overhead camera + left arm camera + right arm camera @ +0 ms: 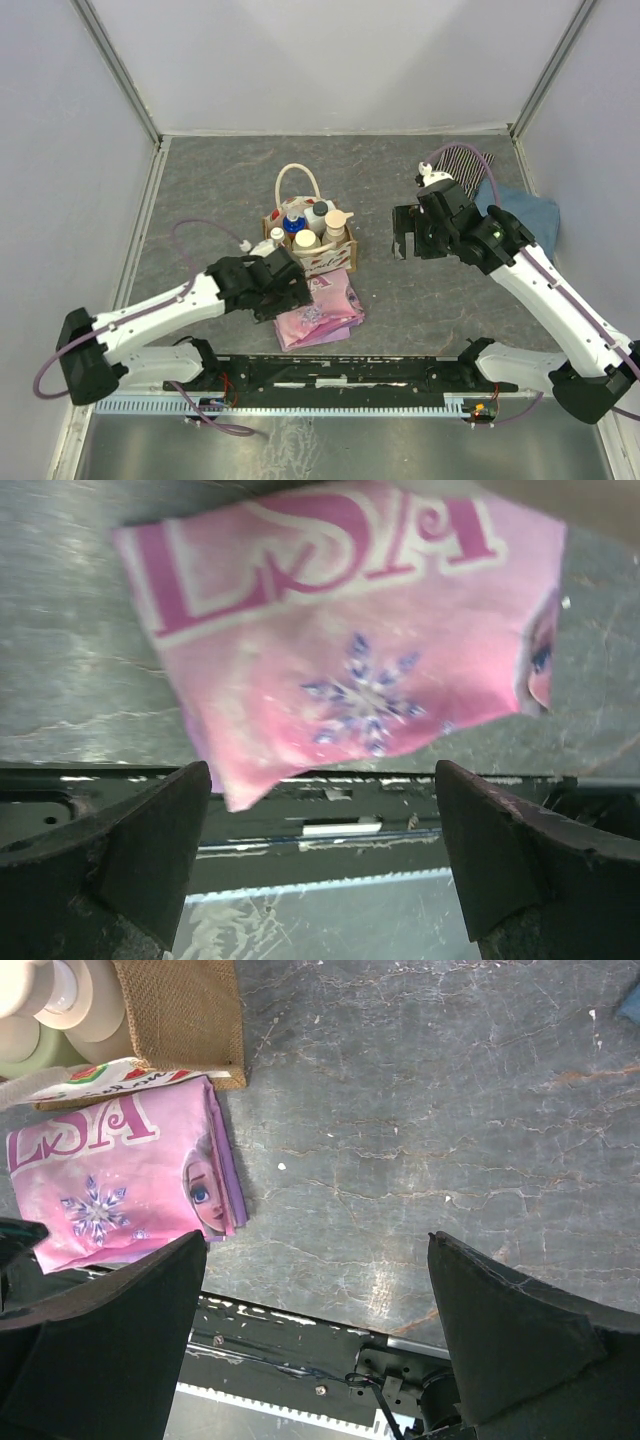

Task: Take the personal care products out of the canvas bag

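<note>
The cream canvas bag (pixel 322 258) with its looped handle stands mid-table. It holds several bottles: a blue-capped one (pixel 293 223), a beige pump bottle (pixel 336 221) and a white-capped one (pixel 306 240). A whitish part of my left gripper's wrist shows by the bag's left side. My left gripper (pixel 283 298) is open and empty, low by the bag's front left, over the pink cloth's edge; it also shows in the left wrist view (pixel 322 780). My right gripper (pixel 402 235) is open and empty, right of the bag and apart from it. The right wrist view shows this gripper (pixel 315 1245), the bag's corner (pixel 185 1010) and bottle tops (pixel 60 1000).
A pink folded cloth (pixel 318 312) lies in front of the bag, also seen in the left wrist view (pixel 350 630) and the right wrist view (pixel 110 1180). A striped cloth (pixel 465 160) and a blue cloth (pixel 525 212) lie at the back right. The black base rail (pixel 340 372) runs along the near edge.
</note>
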### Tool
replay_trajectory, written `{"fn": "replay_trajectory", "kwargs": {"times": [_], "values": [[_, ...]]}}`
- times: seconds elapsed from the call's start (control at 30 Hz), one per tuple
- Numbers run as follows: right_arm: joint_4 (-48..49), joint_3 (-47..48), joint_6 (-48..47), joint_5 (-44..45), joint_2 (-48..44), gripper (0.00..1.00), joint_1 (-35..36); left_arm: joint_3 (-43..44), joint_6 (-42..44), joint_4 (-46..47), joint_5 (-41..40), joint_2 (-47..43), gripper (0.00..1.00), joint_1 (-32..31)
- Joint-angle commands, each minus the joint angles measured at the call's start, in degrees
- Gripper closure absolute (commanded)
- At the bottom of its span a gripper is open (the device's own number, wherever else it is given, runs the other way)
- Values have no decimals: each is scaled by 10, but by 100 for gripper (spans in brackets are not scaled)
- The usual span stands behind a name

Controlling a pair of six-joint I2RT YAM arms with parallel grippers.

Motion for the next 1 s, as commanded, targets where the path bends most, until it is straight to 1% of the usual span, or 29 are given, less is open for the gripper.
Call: {"fn": "replay_trajectory", "kwargs": {"times": [0.0, 0.13, 0.23, 0.33, 0.43, 0.57, 0.67, 0.73, 0.83, 0.97], "values": [[9, 10, -5, 10, -15, 0, 0, 53, -10, 11, 15, 78, 1, -56], [-2, 14, -11, 24, -21, 0, 0, 60, 1, 59, 41, 158, 0, -87], [-10, 16, -13, 35, -29, 0, 0, 50, 0, 84, 44, 209, 0, -93], [-15, 16, -17, 43, -38, 0, 0, 32, -6, 91, 38, 244, 1, -89], [-20, 16, -19, 50, -48, 0, 0, 5, -24, 88, 50, 251, 0, -84], [-17, 10, -21, 54, -54, 0, 0, -72, -73, 99, 64, 202, 0, -72], [-10, 6, -22, 45, -52, 0, 0, -150, -117, 119, 80, 119, 0, -44], [-3, 2, -21, 36, -51, 0, 0, -188, -142, 115, 82, 65, 1, -21], [9, -2, -22, 21, -46, 0, 0, -210, -158, 69, 60, -7, 0, 16], [19, -3, -22, 1, -35, 0, 0, -210, -149, 13, 35, -79, 1, 70]]}}
